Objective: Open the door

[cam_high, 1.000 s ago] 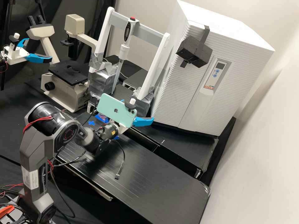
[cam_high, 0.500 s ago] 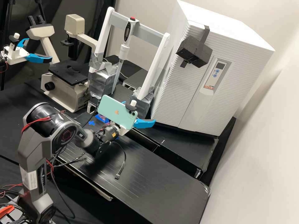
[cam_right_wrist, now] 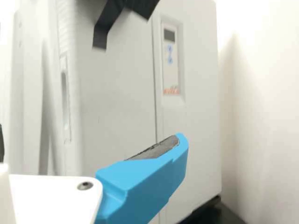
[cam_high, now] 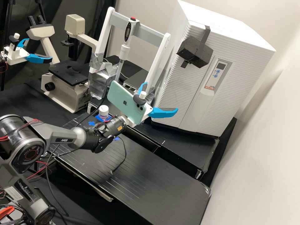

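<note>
Tool mid-frame, fingers spread apart, near shut door of white cabinet (dark block on front, upper right).

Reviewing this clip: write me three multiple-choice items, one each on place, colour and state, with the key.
1. Where is the display panel?
A. On the top of the white cabinet
B. On the cabinet's front
C. On the microscope

2. What colour is the phone's back?
A. Mint green
B. Orange
C. Black

3. How are the fingers of the gripper?
A. Pressed together
B. Clamped on a bottle
C. Spread apart

Key:
1. B: both views show it set in the front face.
2. A: the high view shows the pale green back.
3. C: a wide gap divides the blue tips in the high view.
</note>
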Available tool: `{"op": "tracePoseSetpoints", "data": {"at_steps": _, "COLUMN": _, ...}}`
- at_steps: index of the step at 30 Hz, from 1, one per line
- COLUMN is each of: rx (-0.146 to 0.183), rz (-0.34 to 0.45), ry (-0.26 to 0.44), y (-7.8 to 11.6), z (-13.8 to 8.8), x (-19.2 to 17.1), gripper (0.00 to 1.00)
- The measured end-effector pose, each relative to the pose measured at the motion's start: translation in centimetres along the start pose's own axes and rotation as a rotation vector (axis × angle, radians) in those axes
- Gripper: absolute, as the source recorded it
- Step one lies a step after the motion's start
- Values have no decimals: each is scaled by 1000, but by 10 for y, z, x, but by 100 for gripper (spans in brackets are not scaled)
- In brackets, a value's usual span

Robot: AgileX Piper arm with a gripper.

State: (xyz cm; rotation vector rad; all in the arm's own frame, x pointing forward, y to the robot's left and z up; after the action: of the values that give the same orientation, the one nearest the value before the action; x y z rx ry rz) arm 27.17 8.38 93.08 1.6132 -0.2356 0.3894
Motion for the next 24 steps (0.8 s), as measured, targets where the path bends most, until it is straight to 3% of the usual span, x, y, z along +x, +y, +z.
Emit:
{"op": "tracePoseSetpoints", "data": {"at_steps": 4, "rx": 5, "rz": 6, "ry": -18, "y": 5, "z": -12, "x": 13, "gripper": 100}}
{"op": "tracePoseSetpoints", "data": {"at_steps": 8, "rx": -10, "rz": 10, "ry": -21, "y": 6, "z": -20, "x": 29, "gripper": 100}}
{"op": "tracePoseSetpoints", "data": {"at_steps": 24, "rx": -10, "rz": 51, "ry": -43, "y": 13, "z": -28, "x": 58, "gripper": 100}}
